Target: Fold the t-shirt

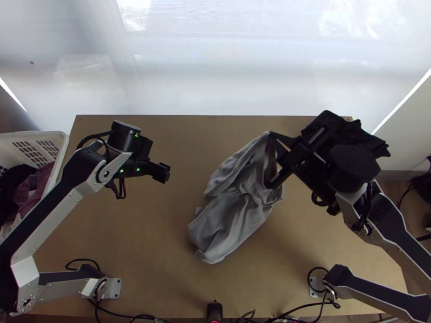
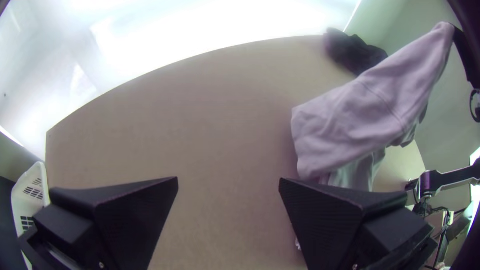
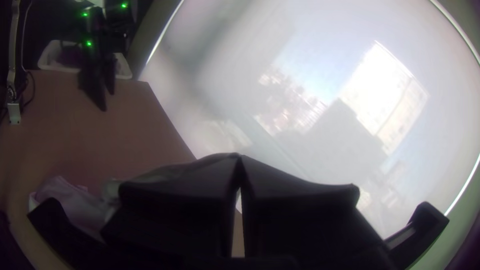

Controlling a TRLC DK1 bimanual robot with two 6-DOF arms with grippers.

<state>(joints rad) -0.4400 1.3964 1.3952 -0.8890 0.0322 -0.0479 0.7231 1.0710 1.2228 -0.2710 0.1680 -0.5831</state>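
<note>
The grey t-shirt [image 1: 231, 210] hangs bunched from a raised corner at the right of the table's middle, its lower part loosely creased towards the near side. My right gripper [image 1: 270, 134] is shut on that corner. In the right wrist view the fingers of this gripper [image 3: 239, 159] meet at their tips, with some of the shirt [image 3: 75, 200] beside them. My left gripper [image 1: 162, 172] is over the table's left part, apart from the cloth. The left wrist view has this gripper [image 2: 228, 182] open with nothing between its fingers, and the lifted shirt [image 2: 360, 115] beyond.
A white basket [image 1: 63, 141] with dark and reddish clothes stands at the table's left edge. Black cloth [image 1: 372, 141] lies at the far right corner, partly behind the right arm. Bare tabletop [image 1: 161, 237] separates the left gripper from the shirt. Cables run along the near edge.
</note>
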